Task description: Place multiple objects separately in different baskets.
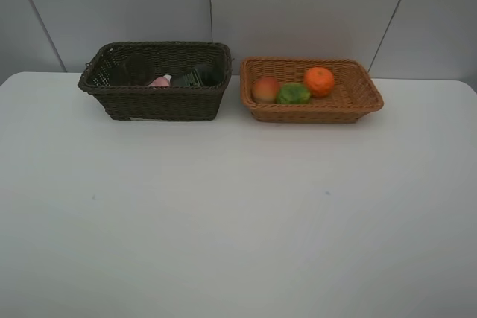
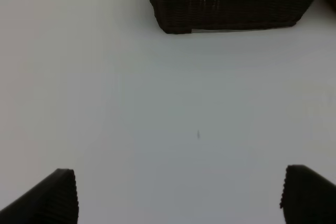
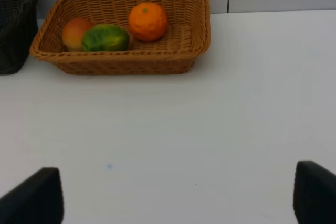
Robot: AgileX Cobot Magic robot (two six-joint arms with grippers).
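Exterior high view: white table [image 1: 238, 214], two wicker baskets side by side at its far edge, close but apart; neither of my arms shows here.
Dark brown basket [image 1: 156, 80]: on the left, the deeper one. Inside I see the pink squeeze bottle [image 1: 159, 81] and the dark green pump bottle [image 1: 195, 77] lying next to it; a dark shape at the left end is too dim to name.
Light tan basket [image 1: 310, 88]: on the right, shallower. It holds the peach-like fruit [image 1: 265, 88], the green oval fruit [image 1: 294, 94] touching it, and the orange [image 1: 319, 81] just behind the green one.
My left gripper [image 2: 178, 195]: jaws spread wide, nothing between them, over bare table well short of the dark basket.
My right gripper [image 3: 178, 192]: jaws likewise wide apart and empty, over bare table in front of the tan basket.
Table near both grippers: only small specks.
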